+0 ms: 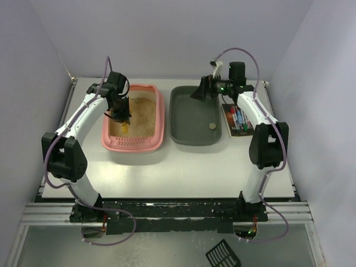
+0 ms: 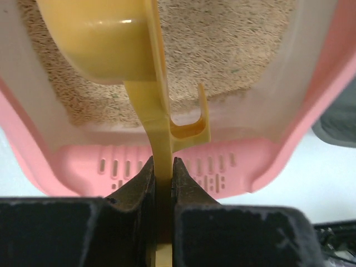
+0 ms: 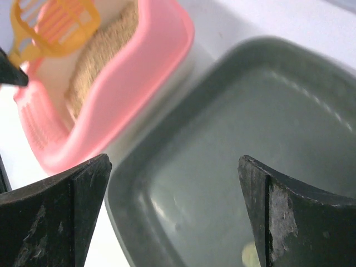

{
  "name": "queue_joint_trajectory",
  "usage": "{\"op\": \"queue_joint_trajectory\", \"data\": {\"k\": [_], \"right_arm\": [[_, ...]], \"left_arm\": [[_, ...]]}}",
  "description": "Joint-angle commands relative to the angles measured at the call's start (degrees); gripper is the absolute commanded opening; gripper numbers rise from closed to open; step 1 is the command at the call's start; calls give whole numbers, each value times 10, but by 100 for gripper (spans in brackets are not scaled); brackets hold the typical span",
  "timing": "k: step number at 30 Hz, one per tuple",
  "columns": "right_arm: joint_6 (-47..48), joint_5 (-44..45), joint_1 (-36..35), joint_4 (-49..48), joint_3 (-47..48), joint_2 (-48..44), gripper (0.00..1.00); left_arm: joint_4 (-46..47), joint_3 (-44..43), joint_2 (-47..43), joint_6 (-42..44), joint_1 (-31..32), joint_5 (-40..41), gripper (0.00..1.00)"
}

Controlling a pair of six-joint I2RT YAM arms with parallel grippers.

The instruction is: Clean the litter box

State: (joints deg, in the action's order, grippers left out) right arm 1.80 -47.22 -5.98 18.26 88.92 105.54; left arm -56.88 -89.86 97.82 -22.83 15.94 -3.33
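Observation:
The pink litter box (image 1: 160,119) with tan litter (image 1: 139,111) sits at the left of the table. My left gripper (image 1: 120,115) hangs over its near half, shut on the flat handle of a yellow litter scoop (image 1: 123,129). In the left wrist view the handle (image 2: 161,150) runs up between the shut jaws (image 2: 162,162) to the scoop's bowl (image 2: 94,39), which is above the litter (image 2: 233,44). My right gripper (image 3: 175,167) stands open and empty above the dark grey tray (image 3: 261,111). The litter box (image 3: 128,83) and scoop (image 3: 53,28) show to its left.
The dark grey tray (image 1: 189,119) lies right of the litter box, with a small pale round piece (image 1: 212,127) in its near right corner. A box of markers (image 1: 238,118) lies beside the right arm. A black slotted part (image 1: 222,254) lies below the table's front rail.

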Motion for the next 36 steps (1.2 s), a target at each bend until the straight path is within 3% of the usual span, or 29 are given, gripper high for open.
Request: {"op": "queue_joint_trajectory", "data": {"k": [1, 8, 16, 21, 36], "right_arm": [[-130, 11, -40, -83, 86, 83, 100], [-163, 185, -155, -96, 155, 164, 100], [-208, 250, -187, -34, 313, 267, 100], [-187, 340, -220, 6, 371, 305, 100], [-189, 364, -254, 26, 387, 340, 100]], "left_arm": [[-16, -21, 15, 20, -4, 80, 7], [25, 0, 41, 15, -4, 59, 7], [58, 4, 72, 42, -5, 37, 7], [95, 6, 85, 51, -15, 4, 7], [106, -16, 135, 94, -46, -2, 7]]}}
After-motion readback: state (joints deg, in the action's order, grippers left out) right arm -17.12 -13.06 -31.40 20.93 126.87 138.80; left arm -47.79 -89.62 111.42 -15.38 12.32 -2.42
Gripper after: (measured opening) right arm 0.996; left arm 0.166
